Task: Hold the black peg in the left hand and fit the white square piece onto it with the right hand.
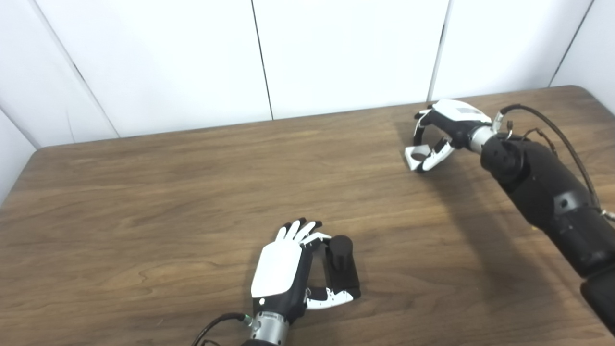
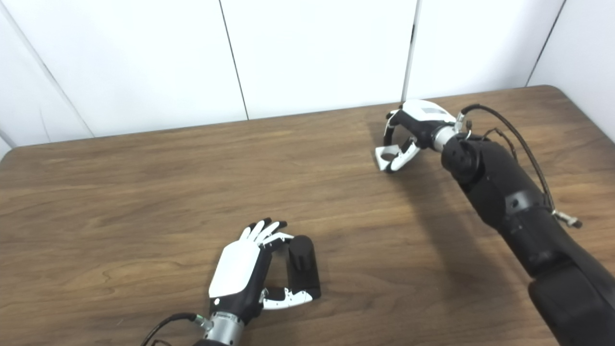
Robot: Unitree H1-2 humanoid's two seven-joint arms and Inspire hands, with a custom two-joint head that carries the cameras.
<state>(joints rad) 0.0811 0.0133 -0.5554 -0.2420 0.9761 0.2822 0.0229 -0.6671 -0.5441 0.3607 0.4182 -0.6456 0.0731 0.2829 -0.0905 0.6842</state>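
Note:
The black peg (image 1: 342, 263) lies flat on the wooden table (image 1: 144, 202) near the front middle, its length running away from me. My left hand (image 1: 283, 269) rests just left of it, back up and open. Its fingers (image 1: 298, 230) stretch past the peg's far end, and the thumb (image 1: 331, 298) reaches to its near end without gripping it. At the far right, my right hand (image 1: 444, 132) arches down over the white square piece (image 1: 416, 156), which has a round hole. Fingers and thumb pinch that piece at table level.
White wall panels (image 1: 336, 53) stand behind the table's far edge. The right forearm (image 1: 543, 192), with a cable looped over it, crosses the table's right side. The table's right corner (image 1: 584, 91) is rounded.

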